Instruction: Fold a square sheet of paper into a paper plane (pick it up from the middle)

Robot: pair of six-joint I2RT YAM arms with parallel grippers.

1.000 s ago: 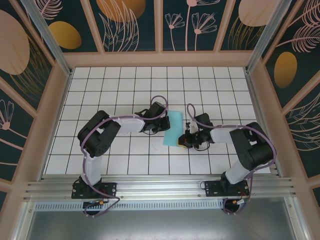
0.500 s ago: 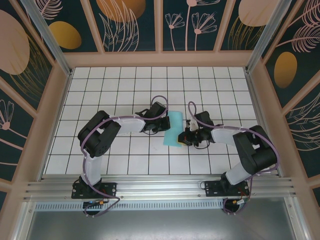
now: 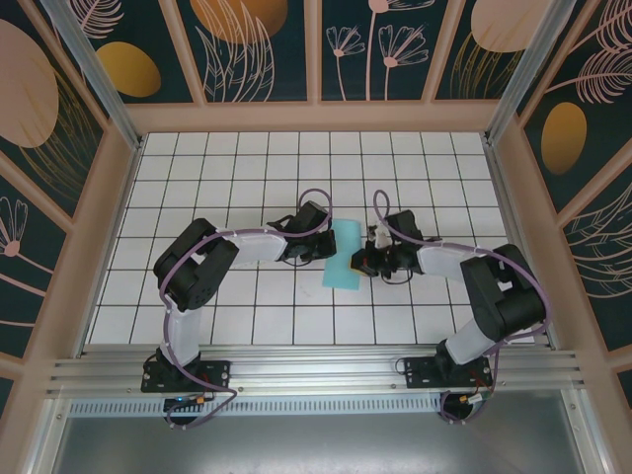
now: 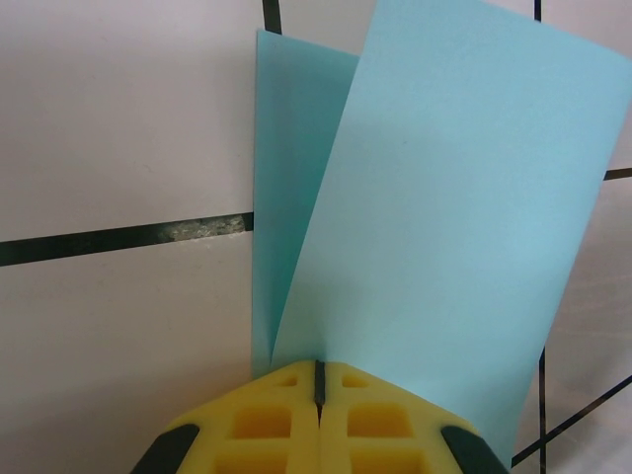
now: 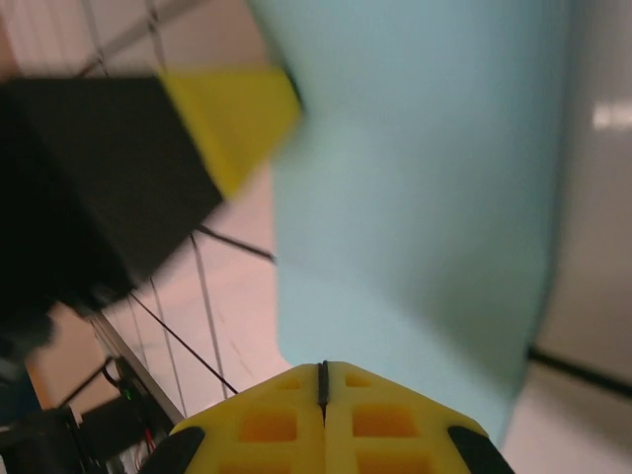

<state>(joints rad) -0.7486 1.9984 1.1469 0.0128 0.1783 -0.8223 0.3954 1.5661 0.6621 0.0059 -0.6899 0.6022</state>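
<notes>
- Table (image 3: 217, 188): white grid tiles; both my arms reach to its middle.
- Paper (image 3: 344, 257): turquoise, folded double, lying mid-table between my grippers, top layer lifted.
- Left gripper (image 4: 319, 380): pads pressed together at the paper's left edge; whether they pinch it, I cannot tell.
- Right gripper (image 5: 323, 373): pads pressed together at the right edge.

White grid-tiled table (image 3: 247, 168) inside dark floral wall panels (image 3: 257, 49), aluminium rail (image 3: 316, 370) at near edge.

Your left arm (image 3: 197, 269) and right arm (image 3: 494, 292) are black with pale grey links, looped purple cables (image 3: 378, 215) and yellow jaws.
</notes>
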